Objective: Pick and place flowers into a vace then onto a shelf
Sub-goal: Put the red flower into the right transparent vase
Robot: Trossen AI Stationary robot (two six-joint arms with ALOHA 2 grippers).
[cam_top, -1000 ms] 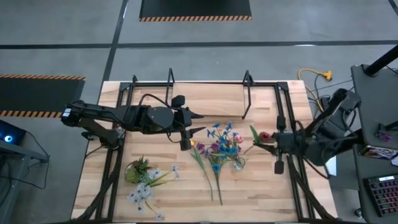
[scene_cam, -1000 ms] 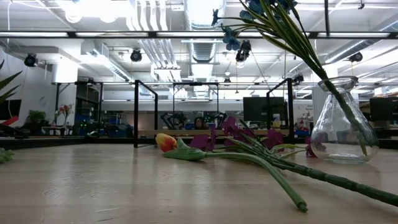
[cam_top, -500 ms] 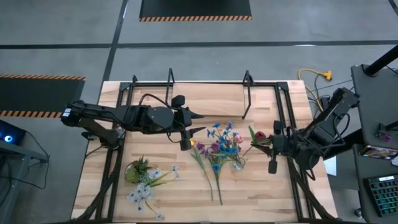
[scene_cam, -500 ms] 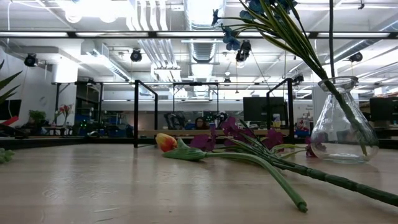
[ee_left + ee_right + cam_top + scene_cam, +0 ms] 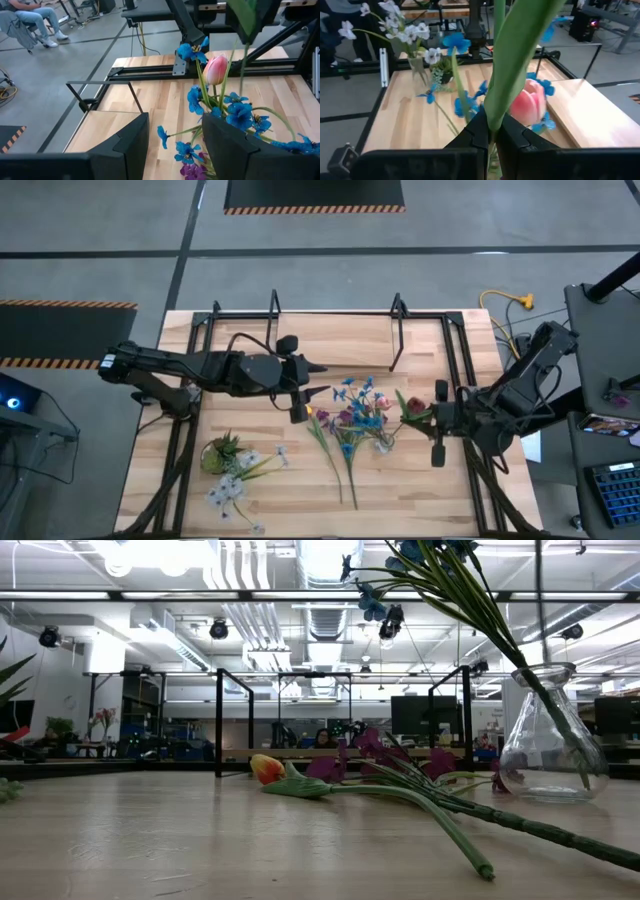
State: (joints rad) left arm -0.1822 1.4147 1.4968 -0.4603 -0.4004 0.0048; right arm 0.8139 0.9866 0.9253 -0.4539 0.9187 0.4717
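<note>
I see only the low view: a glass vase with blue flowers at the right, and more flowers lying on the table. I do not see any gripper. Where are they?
Observer: The right gripper is just right of the vase, shut on a pink tulip.
Operator: How is the tulip held?
Observer: By its green stem, pinched between the fingers, in the right wrist view.
Operator: And the left one?
Observer: The left gripper is open, empty, left of the blue flowers.
Operator: Is something else on the table?
Observer: White flowers lie at the front left, by a green plant.
</note>
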